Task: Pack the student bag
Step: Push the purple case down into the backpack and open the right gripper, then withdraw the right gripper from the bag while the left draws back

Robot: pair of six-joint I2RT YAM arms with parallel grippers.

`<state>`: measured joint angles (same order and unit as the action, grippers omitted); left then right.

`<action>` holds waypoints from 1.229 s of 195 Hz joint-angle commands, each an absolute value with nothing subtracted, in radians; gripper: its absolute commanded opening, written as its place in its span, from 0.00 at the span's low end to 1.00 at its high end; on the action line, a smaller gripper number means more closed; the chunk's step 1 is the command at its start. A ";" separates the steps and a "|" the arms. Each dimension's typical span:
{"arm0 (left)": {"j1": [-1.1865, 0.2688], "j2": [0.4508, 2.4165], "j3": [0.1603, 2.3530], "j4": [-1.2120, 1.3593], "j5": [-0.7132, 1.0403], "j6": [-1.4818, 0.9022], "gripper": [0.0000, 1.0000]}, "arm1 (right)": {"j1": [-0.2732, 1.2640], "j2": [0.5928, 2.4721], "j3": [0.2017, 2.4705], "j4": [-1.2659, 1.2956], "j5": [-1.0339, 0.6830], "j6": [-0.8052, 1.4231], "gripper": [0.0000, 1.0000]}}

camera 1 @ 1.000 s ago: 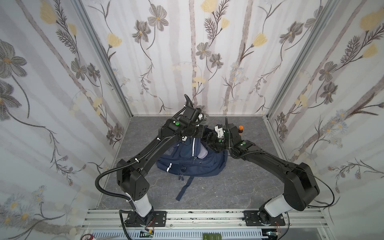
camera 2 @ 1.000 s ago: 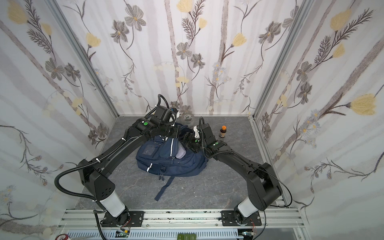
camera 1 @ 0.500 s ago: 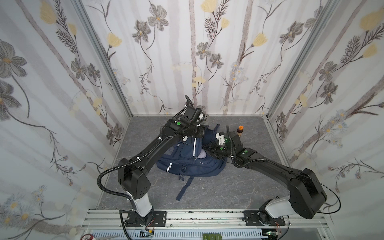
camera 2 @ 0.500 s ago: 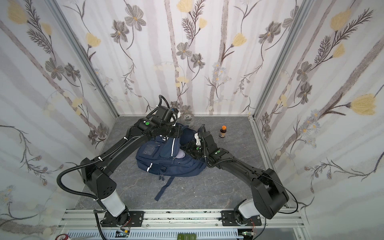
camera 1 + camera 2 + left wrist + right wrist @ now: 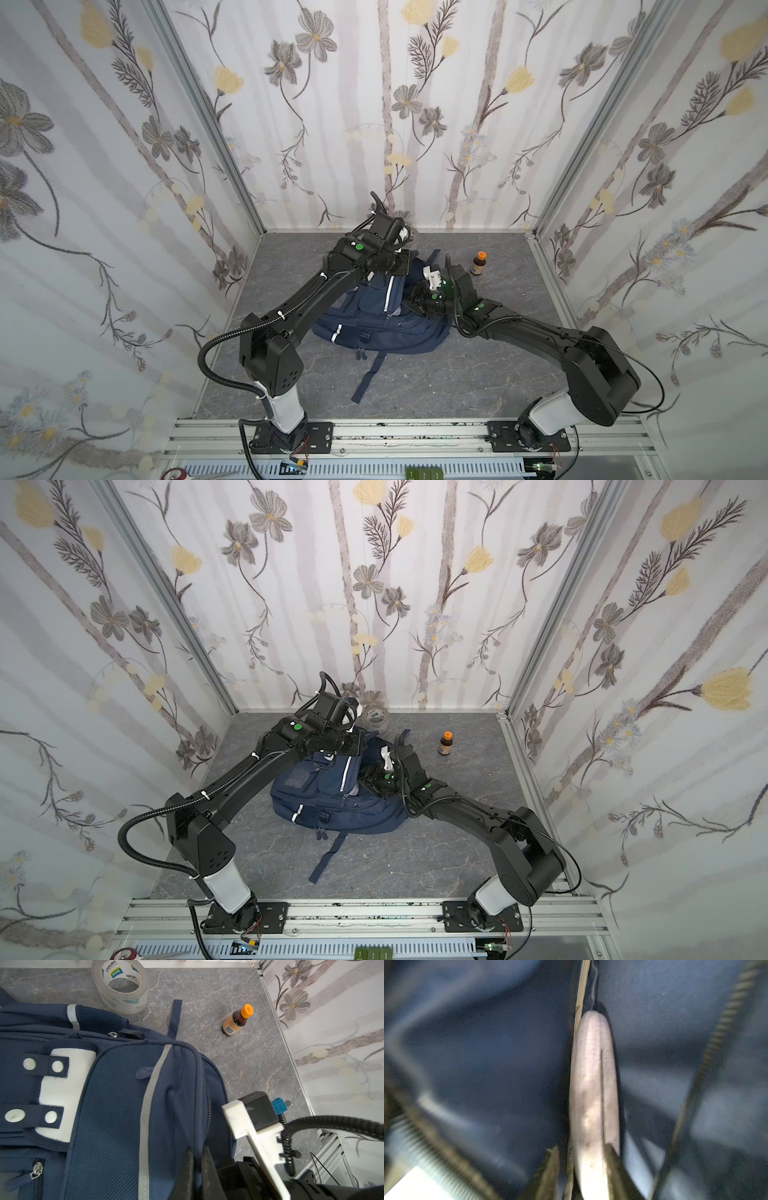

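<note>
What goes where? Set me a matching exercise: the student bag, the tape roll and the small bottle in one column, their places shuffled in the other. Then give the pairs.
Things
1. student bag
2. tape roll
3. bottle

Places
A. standing upright on its own, off to the right of the others
B. lying in the middle of the scene
C. at the very back, just behind the bag

Pairs: 1-B, 2-C, 3-A
</note>
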<state>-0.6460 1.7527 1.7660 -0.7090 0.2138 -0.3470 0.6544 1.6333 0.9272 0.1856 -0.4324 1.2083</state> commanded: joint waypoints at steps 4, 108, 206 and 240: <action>-0.641 1.704 1.761 -0.573 0.188 -0.296 0.53 | 0.624 1.525 0.959 0.010 -0.313 1.071 0.56; -0.474 1.143 1.106 -0.333 -0.092 -0.013 0.74 | 1.167 1.569 1.164 -0.389 0.319 0.992 0.53; -0.471 0.966 0.991 -0.419 -0.105 -0.163 0.74 | 1.252 1.831 1.232 -0.457 0.480 0.970 0.43; -0.494 0.937 0.965 -0.427 -0.130 -0.151 0.75 | 1.247 1.894 1.282 -0.500 0.556 0.994 0.43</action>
